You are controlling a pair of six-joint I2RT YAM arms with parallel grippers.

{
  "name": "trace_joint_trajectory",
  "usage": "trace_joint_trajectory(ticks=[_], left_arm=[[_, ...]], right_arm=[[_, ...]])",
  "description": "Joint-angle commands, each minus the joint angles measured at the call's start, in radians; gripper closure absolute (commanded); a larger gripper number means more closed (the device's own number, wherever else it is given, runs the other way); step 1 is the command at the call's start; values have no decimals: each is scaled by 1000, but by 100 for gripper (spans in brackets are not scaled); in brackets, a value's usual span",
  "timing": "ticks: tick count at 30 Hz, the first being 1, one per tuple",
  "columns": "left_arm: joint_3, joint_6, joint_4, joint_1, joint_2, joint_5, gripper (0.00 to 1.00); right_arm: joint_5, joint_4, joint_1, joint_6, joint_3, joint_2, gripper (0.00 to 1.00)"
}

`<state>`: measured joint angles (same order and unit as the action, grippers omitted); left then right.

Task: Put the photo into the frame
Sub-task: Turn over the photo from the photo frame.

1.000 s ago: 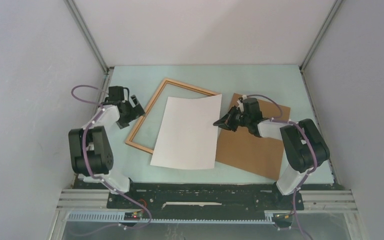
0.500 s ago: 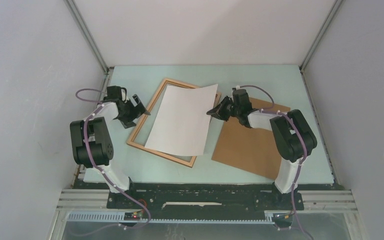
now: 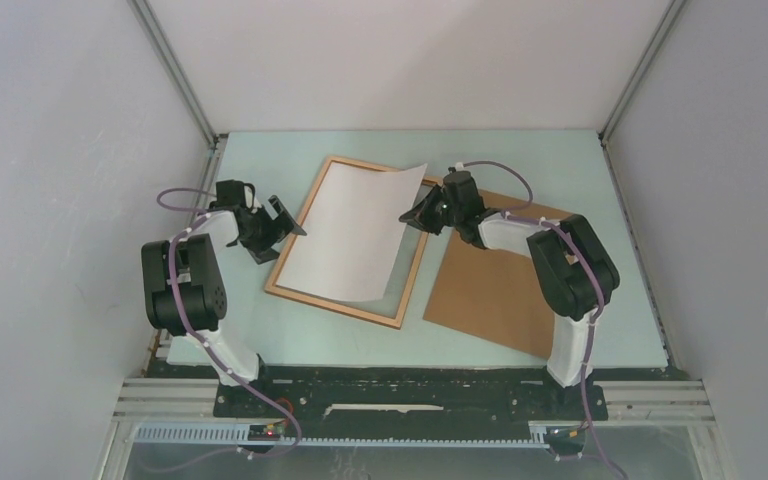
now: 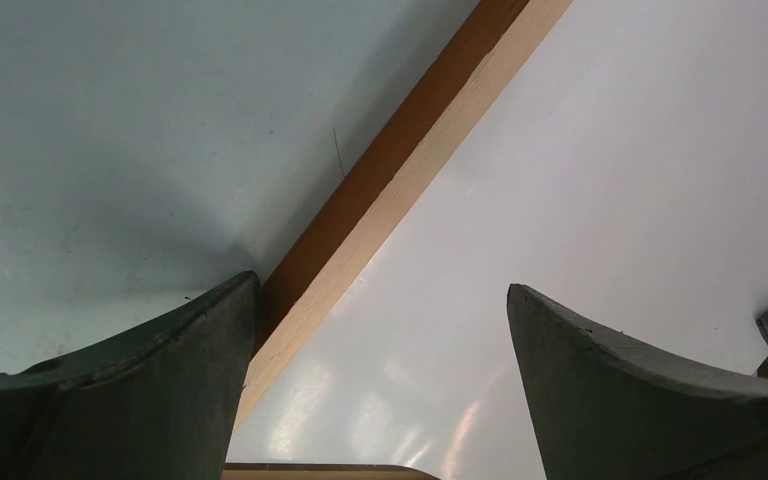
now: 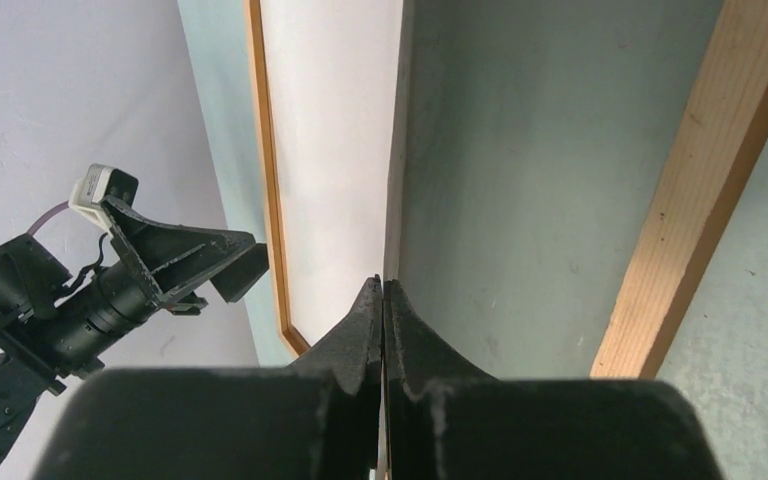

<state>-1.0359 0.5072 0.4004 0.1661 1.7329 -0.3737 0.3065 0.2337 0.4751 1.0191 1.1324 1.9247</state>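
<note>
The photo (image 3: 355,235) shows its plain white back; the printed side is hidden. It lies slanted over the frame (image 3: 332,307), a thin light-wood rectangle flat on the table, with the right edge lifted. My right gripper (image 3: 412,217) is shut on that right edge; in the right wrist view the sheet (image 5: 330,130) runs edge-on out of the closed gripper (image 5: 382,285), with the frame's rail (image 5: 700,190) beside it. My left gripper (image 3: 290,222) is open at the frame's left rail. In the left wrist view the gripper (image 4: 380,290) straddles the rail (image 4: 400,170) and the photo's edge (image 4: 600,200).
A plain brown backing board (image 3: 505,290) lies flat to the right of the frame, under the right arm. The table is pale green, closed in by grey walls at left, right and back.
My right gripper has carried the photo left and away from me, from overlapping the backing board to more fully over the frame. My left gripper has shifted in towards the frame's left rail.
</note>
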Motion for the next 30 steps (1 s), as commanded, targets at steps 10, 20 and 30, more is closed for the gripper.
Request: trace_joint_trajectory(ticks=[10, 20, 30], left_arm=[[20, 10, -16, 3, -30, -22, 0], [0, -26, 15, 3, -116, 65, 0], [-3, -44, 20, -7, -171, 92, 0]], right_arm=[[-91, -20, 47, -36, 88, 42, 100], [-220, -373, 73, -115, 187, 11, 49], [-287, -667, 93, -238, 317, 22, 22]])
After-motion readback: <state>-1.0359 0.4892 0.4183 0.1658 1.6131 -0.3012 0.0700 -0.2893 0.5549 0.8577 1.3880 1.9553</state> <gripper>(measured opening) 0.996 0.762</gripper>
